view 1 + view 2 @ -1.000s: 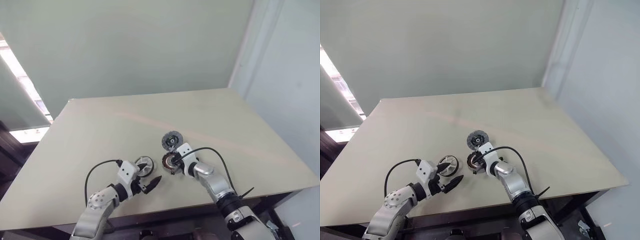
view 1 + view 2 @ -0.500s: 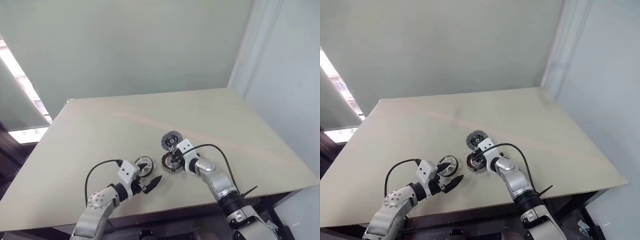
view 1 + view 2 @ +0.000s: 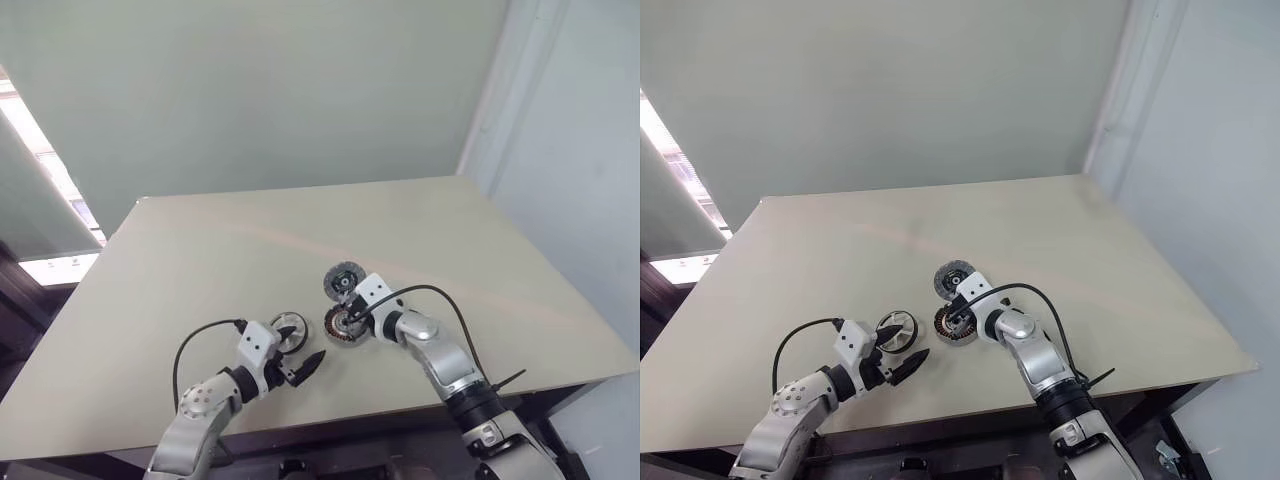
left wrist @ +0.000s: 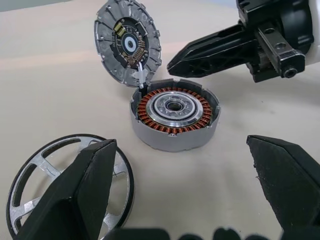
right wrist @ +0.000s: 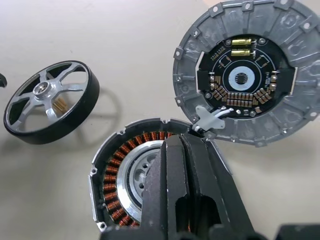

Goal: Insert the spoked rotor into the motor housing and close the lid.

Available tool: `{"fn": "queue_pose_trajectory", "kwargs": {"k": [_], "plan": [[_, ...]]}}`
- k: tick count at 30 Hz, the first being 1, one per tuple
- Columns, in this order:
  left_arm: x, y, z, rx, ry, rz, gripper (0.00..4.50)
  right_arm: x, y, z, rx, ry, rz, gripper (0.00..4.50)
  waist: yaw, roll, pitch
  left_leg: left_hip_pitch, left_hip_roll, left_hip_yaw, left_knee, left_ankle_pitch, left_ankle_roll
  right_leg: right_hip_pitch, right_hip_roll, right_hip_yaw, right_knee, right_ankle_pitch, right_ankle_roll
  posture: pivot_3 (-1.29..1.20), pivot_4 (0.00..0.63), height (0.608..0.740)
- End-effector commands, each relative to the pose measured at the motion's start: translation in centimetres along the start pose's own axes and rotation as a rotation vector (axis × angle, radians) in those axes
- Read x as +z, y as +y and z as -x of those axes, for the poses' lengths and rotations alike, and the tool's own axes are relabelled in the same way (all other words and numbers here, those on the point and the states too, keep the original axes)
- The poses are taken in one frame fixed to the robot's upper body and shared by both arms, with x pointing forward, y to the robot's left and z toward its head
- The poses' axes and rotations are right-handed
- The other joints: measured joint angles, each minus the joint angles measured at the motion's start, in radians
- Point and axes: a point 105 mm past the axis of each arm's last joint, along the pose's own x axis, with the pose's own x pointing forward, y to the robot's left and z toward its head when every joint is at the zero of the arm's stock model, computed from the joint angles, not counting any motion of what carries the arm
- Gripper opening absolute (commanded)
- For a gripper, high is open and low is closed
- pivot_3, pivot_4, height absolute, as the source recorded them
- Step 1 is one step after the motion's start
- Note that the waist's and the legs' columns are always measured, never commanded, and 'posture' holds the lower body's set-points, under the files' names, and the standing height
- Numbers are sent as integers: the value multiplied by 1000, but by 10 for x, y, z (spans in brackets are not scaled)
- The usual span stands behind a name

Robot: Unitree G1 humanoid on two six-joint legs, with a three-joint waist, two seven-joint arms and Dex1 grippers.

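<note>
**A:** Right arm lifted a bit and the wrist rolled compared with a second ago; everything on the table (image 3: pixel 200 260) looks parked where it was. Left arm hasn't budged.

**B:** Yeah, matches what I see. Right gripper (image 5: pixel 184 150) has its jaws pressed flat together, nothing between them, and it's hanging just over the far rim of the housing (image 4: pixel 174 116). Can't tell if it's actually touching.

**A:** Left gripper (image 3: pixel 306 366) is spread wide and empty, hovering just short of the rotor (image 5: pixel 51 101). Rotor's sitting tilted on the table, just beside the housing on the robot's left, not touching it.

**B:** And the lid (image 5: pixel 245 72) is flipped open, circuit-board side facing up, leaning back off the far side of the housing. Two thin white wires (image 5: pixel 218 114) run from it down into the rim.

**A:** Those wires are what worry me. If the closed right fingers push forward, I'd guess they snag the wires or knock the lid.

**B:** Same. Also the housing isn't pinned by anything. When the left grabs the rotor and drops it in, the housing could skid, or the rotor goes in cocked and jams on the copper windings.

**A:** Plus the rotor's rim is thin and slick-looking. Wide jaws coming in low could just shove it across the table instead of gripping it.

**B:** Right hand's also kinda blocking the opening right now.
</note>
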Motion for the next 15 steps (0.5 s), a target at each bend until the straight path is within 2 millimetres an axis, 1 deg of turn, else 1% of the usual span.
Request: {"fn": "queue_pose_trajectory", "kwargs": {"k": [1, 9, 12, 14, 15], "plan": [[6, 6, 7, 73, -40, 117, 4500, 16, 4, 5, 18, -58, 51, 23, 0, 0, 0, 0, 0, 0, 0, 0, 0, 0, 0, 0, 0, 0, 0, 0, 0, 740], [-12, -1, 21, 138, -16, 374, 4500, 8, 8, 10, 27, -47, 51, 23, -1, 0, 0, 0, 0, 0, 1, 0, 0, 0, 0, -1, 0, 0, 0, 0, 0, 740], [-15, -5, 21, 163, -35, 513, 4500, 7, 10, 11, 32, -47, 48, 23, 1, 0, 0, 0, 0, 0, 2, 0, 0, 1, 0, -1, 0, 0, 0, 0, 0, 740], [-16, -3, 19, 193, -51, 582, 4500, 7, 10, 11, 35, -47, 47, 23, 2, 0, 0, 0, 0, 0, 3, 0, 0, 1, 0, -1, 0, 0, 0, 0, 0, 740], [-16, -2, 18, 208, -58, 606, 4301, 7, 10, 11, 35, -48, 47, 4, 2, -1, 0, 0, 0, 0, 3, 0, 0, 1, 0, -1, 0, 0, 0, 0, 0, 740]]}}
